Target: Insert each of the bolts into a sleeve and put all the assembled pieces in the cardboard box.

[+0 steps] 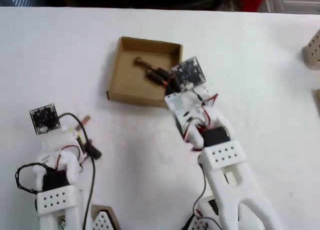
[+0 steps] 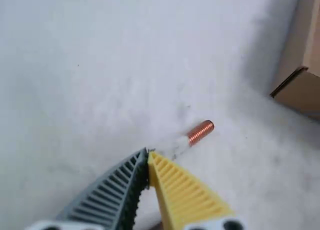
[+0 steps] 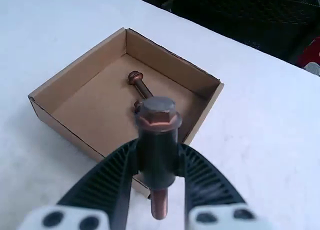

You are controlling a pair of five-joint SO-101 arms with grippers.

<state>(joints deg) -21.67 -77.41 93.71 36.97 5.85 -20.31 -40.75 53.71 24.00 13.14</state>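
The open cardboard box (image 1: 116, 75) sits on the white table, with two bolt-and-sleeve pieces (image 1: 143, 64) lying inside (image 3: 139, 85). My right gripper (image 3: 156, 152) hovers by the box's near right corner (image 1: 169, 84), shut on a black sleeve with a copper hex-head bolt (image 3: 156, 135) through it; the threaded end pokes out below. My left gripper (image 2: 148, 153) is low over the table at the front left, fingers pressed together. A loose copper bolt (image 2: 196, 135) lies just past its tips (image 1: 86, 120).
A short dark piece (image 1: 94, 151), perhaps a sleeve, lies beside the left arm's cable. A pale perforated block (image 1: 312, 50) stands at the right edge and another (image 1: 102, 221) at the front. A box corner (image 2: 300, 75) is near the loose bolt.
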